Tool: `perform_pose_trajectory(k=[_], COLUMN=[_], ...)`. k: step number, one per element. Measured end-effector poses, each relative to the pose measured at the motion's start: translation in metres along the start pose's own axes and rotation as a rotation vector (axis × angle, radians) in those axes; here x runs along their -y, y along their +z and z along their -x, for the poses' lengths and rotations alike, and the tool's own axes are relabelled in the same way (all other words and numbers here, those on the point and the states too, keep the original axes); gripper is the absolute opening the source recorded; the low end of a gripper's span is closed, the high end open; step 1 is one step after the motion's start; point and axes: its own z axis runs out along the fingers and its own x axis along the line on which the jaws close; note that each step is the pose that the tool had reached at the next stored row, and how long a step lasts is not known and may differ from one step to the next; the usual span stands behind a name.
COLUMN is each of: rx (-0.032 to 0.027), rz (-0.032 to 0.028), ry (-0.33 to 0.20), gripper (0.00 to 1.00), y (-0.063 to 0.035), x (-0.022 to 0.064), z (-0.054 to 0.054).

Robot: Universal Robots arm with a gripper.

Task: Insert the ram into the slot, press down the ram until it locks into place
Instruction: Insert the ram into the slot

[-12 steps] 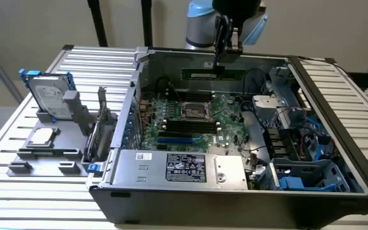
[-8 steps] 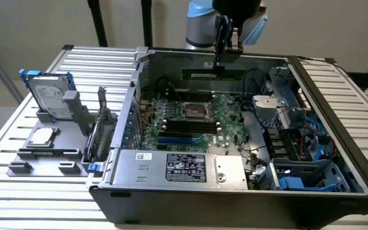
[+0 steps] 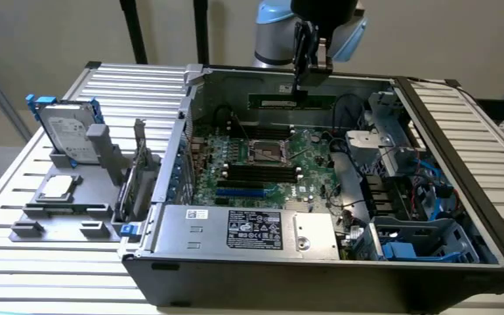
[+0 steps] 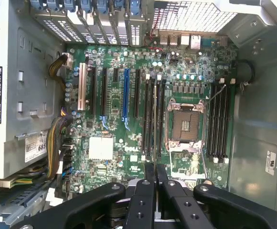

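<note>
One ram (image 3: 274, 101) is clenched at its top edge by the gripper (image 3: 302, 90) and held with its long side level, in the air over the far end of the open computer case (image 3: 462, 151). It is held clear of the motherboard (image 3: 309, 147) and is not seated in any socket. A row of black memory slots (image 3: 256, 172) is seen on the near side of the processor socket (image 3: 268, 151), and more are seen on its far side. In the wrist view the gripper (image 4: 155, 171) is shown over the board with its fingers (image 4: 149, 175) drawn close together, roughly in line with the memory slots (image 4: 154, 119) beside the processor socket (image 4: 184, 125). The case is laid on its side on the desk (image 3: 24, 262). A hard drive (image 3: 66, 133) is stood in a grey holder (image 3: 55, 213) near the desk's edge at the exterior view's left, beside the case
</note>
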Motion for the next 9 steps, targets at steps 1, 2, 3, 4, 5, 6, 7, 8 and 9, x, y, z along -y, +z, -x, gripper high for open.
perform_pose_trajectory(k=[1,2,3,4,5,6,7,8,9], rx=[0.0,0.0,-0.0002,-0.0013,-0.0026,-0.0041,-0.0063,-0.008,-0.0095], rz=[0.0,0.0,0.0001,0.0,0.0002,0.0002,0.0003,0.0002,0.0003], ry=[0.0,0.0,0.0,0.0,0.0,0.0,0.0,0.0,0.0], gripper=[0.12,0.12,0.12,0.12,0.12,0.12,0.12,0.12,0.12], y=[0.0,0.0,0.0,0.0004,0.0013,0.0024,0.0036,0.0049,0.0063], x=[0.0,0.0,-0.0002,-0.0024,-0.0071,-0.0116,-0.016,-0.0205,-0.025], z=[0.0,0.0,0.0,0.0,0.0,0.0,0.001,0.001,0.001])
